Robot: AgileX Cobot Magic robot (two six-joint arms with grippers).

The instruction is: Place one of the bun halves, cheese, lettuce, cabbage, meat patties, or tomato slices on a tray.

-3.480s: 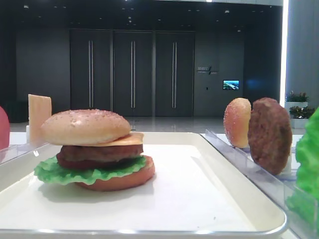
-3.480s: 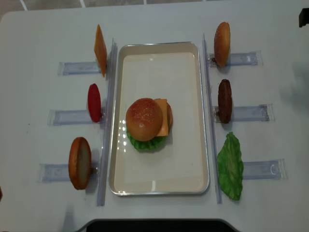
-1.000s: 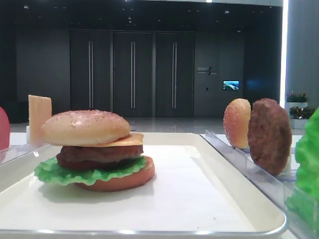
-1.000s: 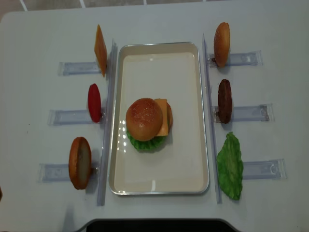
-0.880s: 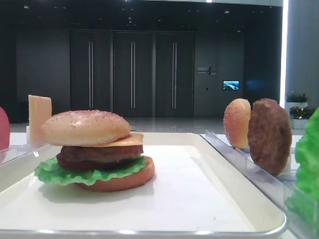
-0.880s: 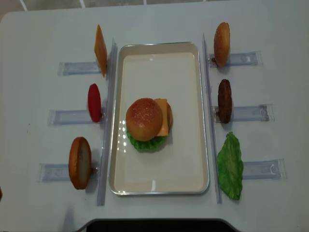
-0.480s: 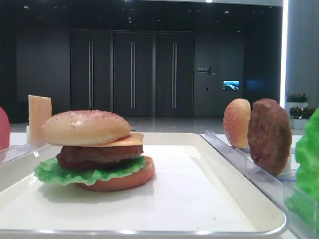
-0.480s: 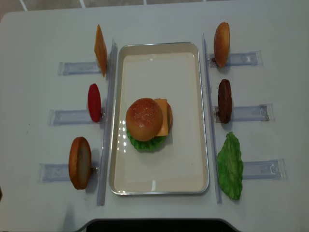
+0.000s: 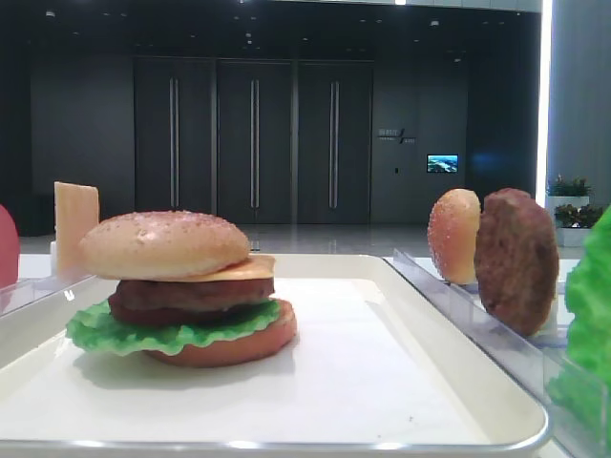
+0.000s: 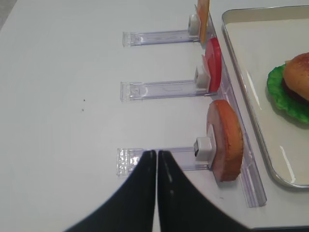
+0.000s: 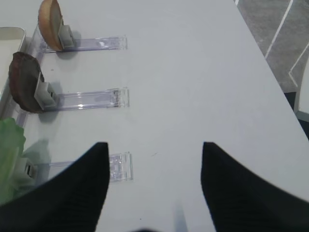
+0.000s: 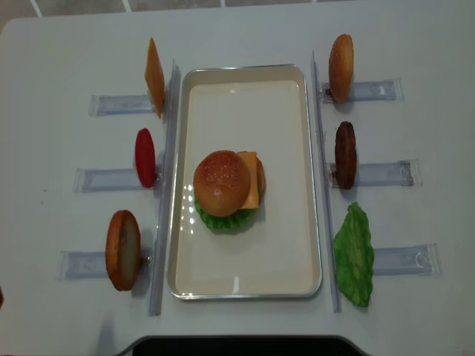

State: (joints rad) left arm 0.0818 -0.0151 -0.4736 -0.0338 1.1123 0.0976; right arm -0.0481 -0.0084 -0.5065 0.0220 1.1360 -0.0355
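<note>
On the cream tray (image 12: 245, 74) stands a stacked burger: the sesame top bun half (image 12: 221, 183) over cheese (image 12: 252, 182), a meat patty (image 9: 191, 294), lettuce (image 9: 134, 329) and a flat bottom bun (image 9: 243, 345). My left gripper (image 10: 157, 152) is shut and empty over the table, left of a bun half (image 10: 226, 140) on its clear stand. My right gripper (image 11: 154, 145) is open and empty over bare table, right of the lettuce leaf (image 11: 9, 154). Neither gripper shows in the overhead view.
Clear stands flank the tray. On the left are a cheese slice (image 12: 154, 77), a tomato slice (image 12: 145, 157) and a bun half (image 12: 122, 249). On the right are a sesame bun half (image 12: 341, 57), a patty (image 12: 345, 154) and lettuce (image 12: 354, 254). Clear rails (image 12: 318, 148) run along both tray sides.
A dark shape at the overhead view's top right edge, seen 3.5 s ago, is gone. Nothing on the table has moved.
</note>
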